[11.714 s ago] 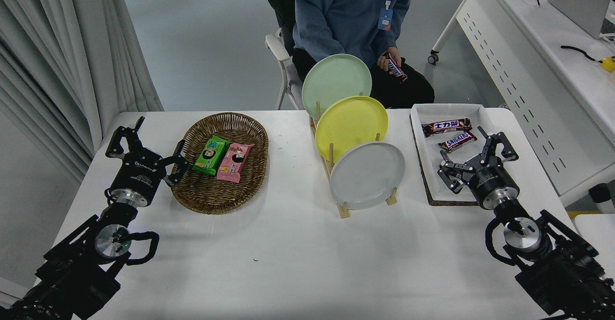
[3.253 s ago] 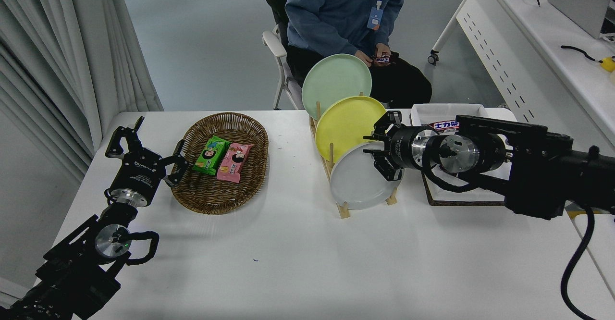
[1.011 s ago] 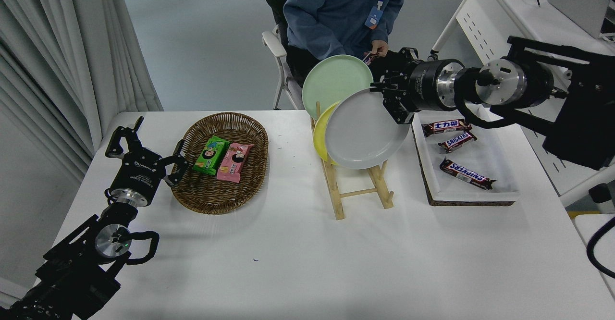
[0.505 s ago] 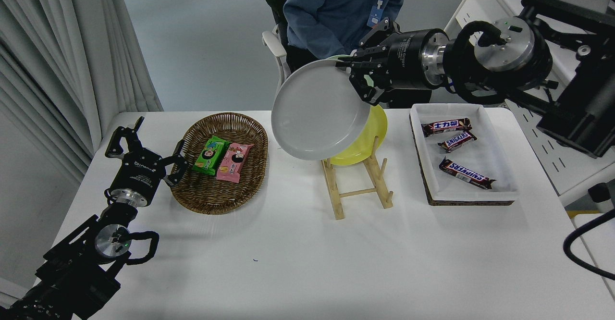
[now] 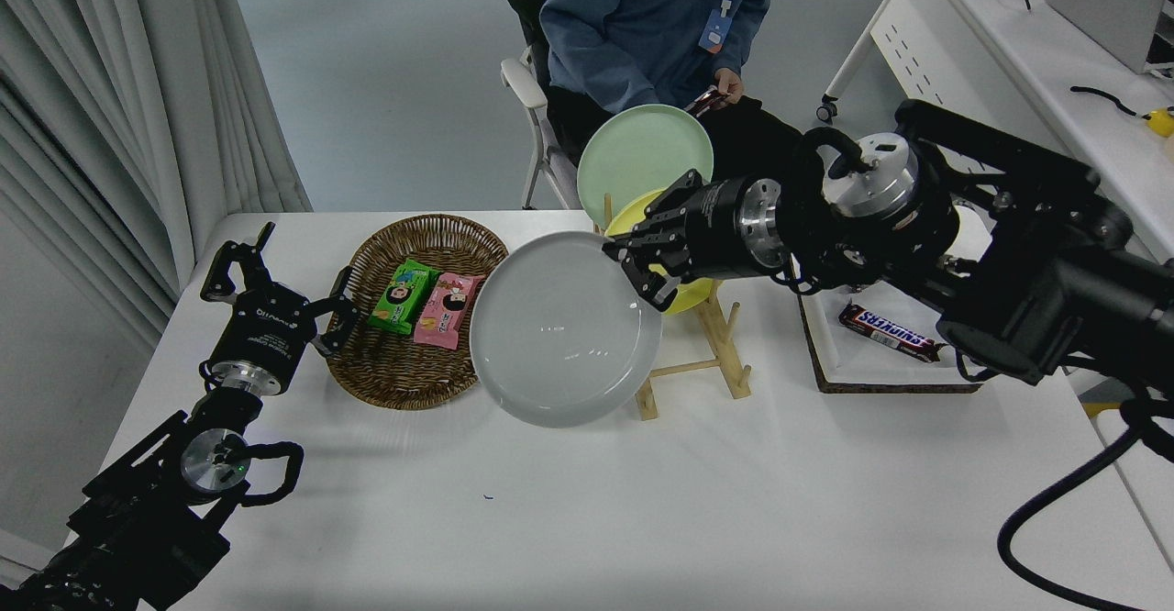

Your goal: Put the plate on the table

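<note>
1. White table (image 5: 587,519), bare at the near edge; left gripper (image 5: 275,285) parked lower left, fingers spread, holding nothing.
2. Grey plate (image 5: 564,331), held tilted above the table between basket (image 5: 404,368) and rack (image 5: 711,354). Stiff, smooth, likely breakable; best taken by the rim.
3. Right gripper (image 5: 637,267) clamped on the plate's far-right rim.
4. Yellow plate (image 5: 642,207) mostly hidden behind the gripper; tray (image 5: 830,354) partly blocked by the arm.

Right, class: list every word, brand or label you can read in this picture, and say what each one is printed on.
"SNICKERS": on the brown chocolate bar in the white tray.
Green snack packet and pink snack packet in the wicker basket: print too small to read.
Left pincer: white lettering on its body, too blurred to read.
</note>
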### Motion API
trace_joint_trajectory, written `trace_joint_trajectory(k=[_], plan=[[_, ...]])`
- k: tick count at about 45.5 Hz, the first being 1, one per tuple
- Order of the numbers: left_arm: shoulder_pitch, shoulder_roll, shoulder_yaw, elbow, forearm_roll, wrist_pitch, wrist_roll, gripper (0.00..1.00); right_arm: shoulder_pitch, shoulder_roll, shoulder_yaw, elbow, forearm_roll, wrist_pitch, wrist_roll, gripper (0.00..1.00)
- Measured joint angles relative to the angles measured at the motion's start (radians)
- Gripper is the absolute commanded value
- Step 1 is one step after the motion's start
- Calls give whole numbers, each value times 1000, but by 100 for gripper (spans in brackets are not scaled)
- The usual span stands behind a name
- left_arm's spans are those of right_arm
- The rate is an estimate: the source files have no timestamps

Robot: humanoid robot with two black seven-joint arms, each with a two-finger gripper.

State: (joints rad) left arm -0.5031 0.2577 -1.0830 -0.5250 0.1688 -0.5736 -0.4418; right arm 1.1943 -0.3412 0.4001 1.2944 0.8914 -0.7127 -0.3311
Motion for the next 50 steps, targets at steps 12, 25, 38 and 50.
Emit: trace_joint_trajectory(k=[12,25,38,50], plan=[[0,0,0,0,0,0,0,100,-83,80,-15,-35,99,-52,0,0],[0,0,0,0,0,0,0,100,-174,161,-54,-128,128,-68,2,0],[0,0,0,0,0,-1,0,100,-224,210,-65,-237,140,-71,3,0],[0,0,0,0,0,-1,0,100,-241,257,-66,-351,167,-72,2,0]])
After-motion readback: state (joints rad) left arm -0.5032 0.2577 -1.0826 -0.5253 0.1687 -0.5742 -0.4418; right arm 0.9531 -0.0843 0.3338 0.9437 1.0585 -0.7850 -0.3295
